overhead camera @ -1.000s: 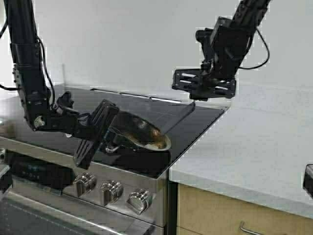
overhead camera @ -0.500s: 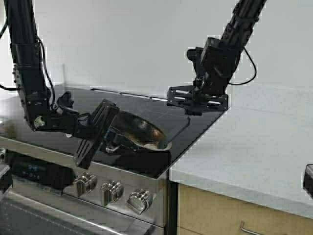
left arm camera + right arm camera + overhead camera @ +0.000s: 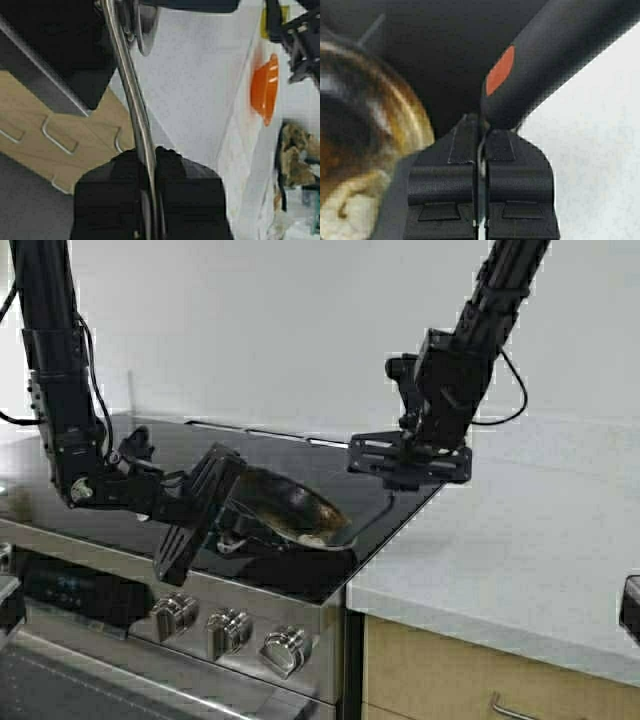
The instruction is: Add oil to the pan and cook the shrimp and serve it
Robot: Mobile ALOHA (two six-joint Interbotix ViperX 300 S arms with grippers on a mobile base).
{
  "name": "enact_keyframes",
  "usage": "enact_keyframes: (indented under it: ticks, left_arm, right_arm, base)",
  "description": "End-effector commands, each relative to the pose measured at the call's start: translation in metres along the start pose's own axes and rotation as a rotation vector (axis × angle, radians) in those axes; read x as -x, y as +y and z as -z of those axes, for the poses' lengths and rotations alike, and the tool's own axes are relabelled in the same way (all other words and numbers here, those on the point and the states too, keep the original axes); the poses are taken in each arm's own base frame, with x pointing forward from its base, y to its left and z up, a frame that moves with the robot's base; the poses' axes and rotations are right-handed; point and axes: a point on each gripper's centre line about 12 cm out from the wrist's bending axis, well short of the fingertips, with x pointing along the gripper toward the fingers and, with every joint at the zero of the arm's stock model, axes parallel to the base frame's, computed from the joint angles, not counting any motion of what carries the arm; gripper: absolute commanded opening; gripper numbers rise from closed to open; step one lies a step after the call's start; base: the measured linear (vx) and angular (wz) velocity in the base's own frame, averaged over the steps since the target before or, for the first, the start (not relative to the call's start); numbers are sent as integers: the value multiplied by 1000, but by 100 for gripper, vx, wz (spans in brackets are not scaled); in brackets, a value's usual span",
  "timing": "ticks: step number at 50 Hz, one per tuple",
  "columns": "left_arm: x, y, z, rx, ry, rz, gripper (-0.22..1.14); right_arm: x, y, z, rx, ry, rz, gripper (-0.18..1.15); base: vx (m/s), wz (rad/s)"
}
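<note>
1. Left claw [image 3: 215,515] clamped on the pan [image 3: 290,512] handle, pan tilted over the stovetop [image 3: 390,495].
2. Right claw [image 3: 405,480] clamped on a black spatula [image 3: 545,55] handle, above the stove's corner beside the counter [image 3: 520,540].
3. Shrimp [image 3: 350,212] at pan rim.

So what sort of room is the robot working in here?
Most likely a home kitchen: a black glass-top stove with steel knobs, a pale stone-look countertop over wooden cabinets, and a round stainless-steel skillet on the cooktop.
</note>
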Motion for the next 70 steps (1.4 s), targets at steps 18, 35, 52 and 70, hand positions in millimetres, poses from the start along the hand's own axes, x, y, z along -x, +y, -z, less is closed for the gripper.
enact_keyframes:
  ticks: [18, 35, 52, 70]
  left_arm:
    - [-8, -7, -4, 30, 33, 44, 3]
    - [-9, -5, -1, 11, 81, 20, 3]
    - [-14, -7, 4, 7, 168, 7, 3]
    - [-16, -7, 6, 19, 221, 4, 3]
  right_arm:
    - [7, 49, 19, -131, 26, -90, 8]
    - [-8, 84, 23, -118, 39, -152, 7]
    - [-10, 108, 8, -147, 0, -197, 7]
    - [-11, 109, 6, -170, -6, -197, 7]
  base:
    - [0, 0]
    - [0, 0]
    - [0, 0]
    - [0, 0]
